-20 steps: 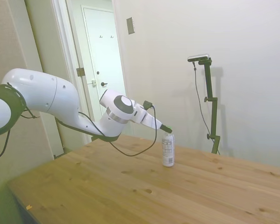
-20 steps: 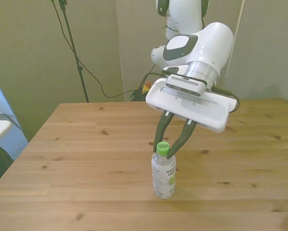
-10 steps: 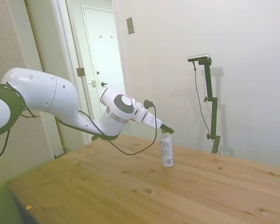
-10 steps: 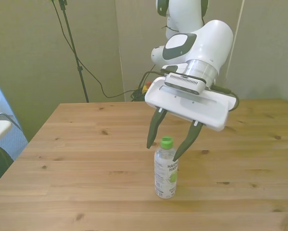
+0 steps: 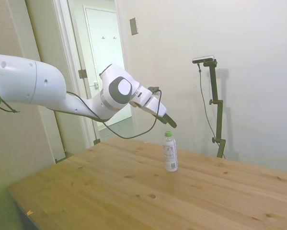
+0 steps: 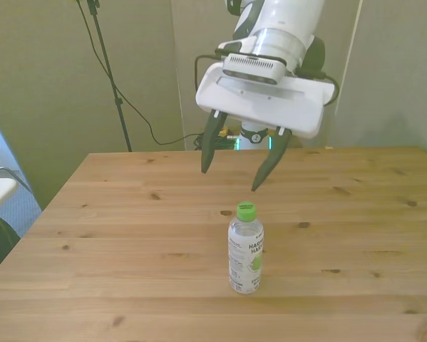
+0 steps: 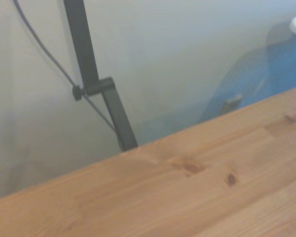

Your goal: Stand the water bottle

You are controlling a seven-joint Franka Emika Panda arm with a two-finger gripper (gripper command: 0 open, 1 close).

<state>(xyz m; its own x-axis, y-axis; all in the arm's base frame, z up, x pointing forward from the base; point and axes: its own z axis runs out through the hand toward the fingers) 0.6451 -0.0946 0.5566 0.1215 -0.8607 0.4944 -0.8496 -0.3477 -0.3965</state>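
Observation:
The water bottle (image 6: 245,249) (image 5: 170,152) stands upright on the wooden table (image 6: 127,235), clear plastic with a green cap and a white label. My gripper (image 6: 231,171) (image 5: 173,124) hangs open in the air above and slightly behind the cap, touching nothing. Its dark fingers (image 6: 207,151) point down with a wide gap between them. The wrist view shows table wood (image 7: 187,197), a wall and a black stand with a cable, not the bottle.
A white door (image 5: 107,67) and a wall stand behind the table in the side view. A black cable (image 6: 138,114) hangs behind the table's far edge in the front view. Bare wood surrounds the bottle.
My gripper opened off the bottle's cap, then rose up and away from it. The bottle stayed standing on the table.

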